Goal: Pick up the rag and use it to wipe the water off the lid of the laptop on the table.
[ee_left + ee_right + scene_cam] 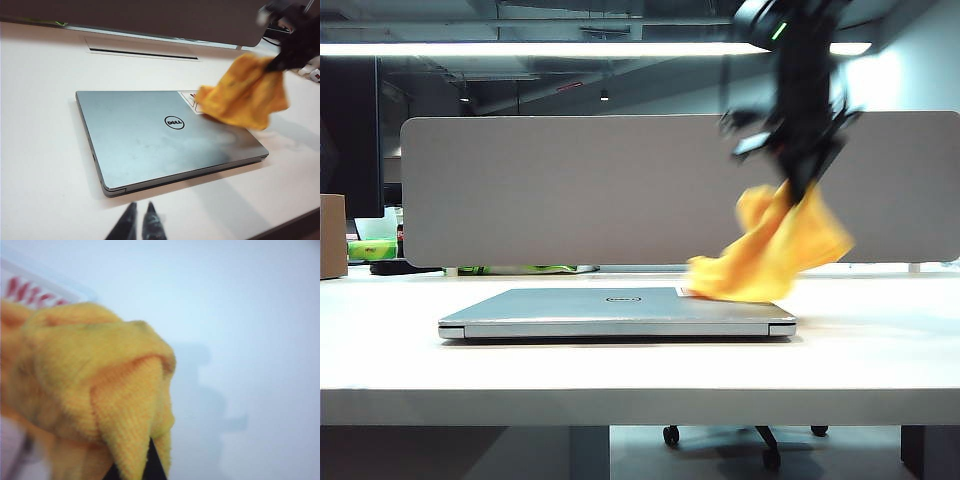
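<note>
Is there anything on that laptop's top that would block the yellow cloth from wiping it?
Nothing visible does. The right gripper holds the rag over the lid's far right corner, by the sticker. The rest of the lid lies bare. The left gripper waits off the laptop's near edge.

The yellow-orange rag (775, 250) hangs bunched over the lid's (150, 135) sticker corner (pinched in the right gripper (798, 185)) — the closed silver laptop (617, 313) lies flat on the white tabletop (860, 360), while the left gripper (139, 222) hovers near the laptop's front edge.

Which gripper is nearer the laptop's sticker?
Right. The right gripper hangs above the sticker corner, holding the rag. The left gripper sits shut off the laptop's opposite edge.
</note>
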Robot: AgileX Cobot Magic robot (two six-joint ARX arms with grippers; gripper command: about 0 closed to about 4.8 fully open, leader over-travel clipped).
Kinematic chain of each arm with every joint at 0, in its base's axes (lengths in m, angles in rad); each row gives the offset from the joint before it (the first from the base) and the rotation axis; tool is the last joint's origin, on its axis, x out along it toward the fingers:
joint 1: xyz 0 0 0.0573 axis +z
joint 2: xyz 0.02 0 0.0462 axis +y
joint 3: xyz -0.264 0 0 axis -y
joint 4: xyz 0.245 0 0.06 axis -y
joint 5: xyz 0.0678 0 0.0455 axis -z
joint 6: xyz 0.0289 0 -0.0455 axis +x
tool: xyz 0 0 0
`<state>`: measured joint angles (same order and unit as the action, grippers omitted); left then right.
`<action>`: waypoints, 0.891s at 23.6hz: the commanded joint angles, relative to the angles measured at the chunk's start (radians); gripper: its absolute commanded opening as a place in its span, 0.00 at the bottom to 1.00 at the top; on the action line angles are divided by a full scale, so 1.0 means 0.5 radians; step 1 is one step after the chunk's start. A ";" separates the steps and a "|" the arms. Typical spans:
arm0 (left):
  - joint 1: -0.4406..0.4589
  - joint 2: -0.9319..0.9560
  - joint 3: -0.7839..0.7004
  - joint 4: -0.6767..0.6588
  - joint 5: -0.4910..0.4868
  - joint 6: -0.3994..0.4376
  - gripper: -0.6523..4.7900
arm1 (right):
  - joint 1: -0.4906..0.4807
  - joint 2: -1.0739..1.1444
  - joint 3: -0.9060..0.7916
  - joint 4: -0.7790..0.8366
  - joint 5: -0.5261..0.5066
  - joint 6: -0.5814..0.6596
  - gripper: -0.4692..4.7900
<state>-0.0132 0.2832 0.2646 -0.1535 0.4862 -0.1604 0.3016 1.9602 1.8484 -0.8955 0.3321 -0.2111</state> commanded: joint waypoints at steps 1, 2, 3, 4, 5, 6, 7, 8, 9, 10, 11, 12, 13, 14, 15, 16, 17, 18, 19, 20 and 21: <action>-0.002 0.002 0.010 0.026 0.002 0.007 0.16 | -0.155 -0.164 0.007 -0.066 -0.024 -0.005 0.08; -0.002 0.002 0.010 0.025 0.002 0.007 0.16 | -0.201 -0.203 0.006 -0.090 -0.075 -0.003 0.08; -0.002 0.002 0.010 0.025 0.002 0.007 0.16 | -0.257 -0.244 0.005 -0.122 -0.183 0.006 0.08; -0.002 0.002 0.010 0.025 0.001 0.007 0.16 | -0.302 -0.272 0.005 -0.147 -0.280 0.018 0.08; -0.002 0.002 0.010 0.025 0.001 0.007 0.16 | -0.352 -0.300 -0.002 -0.160 -0.388 0.068 0.09; -0.002 0.002 0.010 0.025 0.001 0.007 0.16 | -0.378 -0.317 -0.008 -0.162 -0.442 0.102 0.13; -0.002 0.002 0.010 0.026 0.001 0.007 0.16 | -0.391 -0.330 -0.015 -0.163 -0.478 0.125 0.25; -0.002 0.002 0.010 0.031 0.000 0.007 0.16 | -0.394 -0.336 -0.017 -0.183 -0.509 0.146 0.49; -0.002 0.002 0.010 0.036 0.000 0.007 0.16 | -0.394 -0.336 -0.018 -0.195 -0.530 0.165 0.69; -0.002 0.002 0.010 0.042 0.000 0.007 0.16 | -0.393 -0.336 -0.023 -0.198 -0.542 0.208 0.84; -0.002 0.002 0.010 0.043 -0.001 0.008 0.16 | -0.391 -0.336 -0.024 -0.211 -0.575 0.258 0.96; -0.002 0.002 0.010 0.042 -0.015 0.007 0.16 | -0.388 -0.336 -0.024 -0.227 -0.594 0.286 0.98; -0.002 0.002 0.010 0.043 -0.046 0.007 0.16 | -0.382 -0.336 -0.024 -0.244 -0.620 0.301 0.98; -0.001 0.002 0.010 0.043 -0.140 0.007 0.16 | -0.345 -0.341 -0.024 -0.288 -0.616 0.303 0.77; -0.001 0.002 0.010 0.047 -0.275 0.007 0.16 | -0.317 -0.360 -0.026 -0.321 -0.649 0.246 0.15; -0.001 0.002 0.008 0.060 -0.333 0.008 0.16 | -0.308 -0.380 -0.029 -0.320 -0.687 0.223 0.11; -0.001 0.002 0.002 0.082 -0.378 0.008 0.16 | -0.301 -0.407 -0.046 -0.291 -0.711 0.222 0.07; -0.001 0.002 -0.003 0.108 -0.425 0.008 0.16 | -0.301 -0.433 -0.067 -0.256 -0.709 0.224 0.07; -0.001 0.002 -0.014 0.164 -0.484 0.006 0.16 | -0.294 -0.494 -0.127 -0.171 -0.708 0.230 0.07; -0.001 0.002 -0.026 0.218 -0.513 0.005 0.16 | -0.276 -0.556 -0.195 -0.081 -0.706 0.243 0.07; 0.000 0.002 -0.043 0.297 -0.536 0.005 0.16 | -0.259 -0.648 -0.296 0.048 -0.694 0.267 0.07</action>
<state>-0.0135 0.2832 0.2520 -0.0849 0.2516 -0.1604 0.1604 1.6878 1.7420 -0.9798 -0.0189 -0.0986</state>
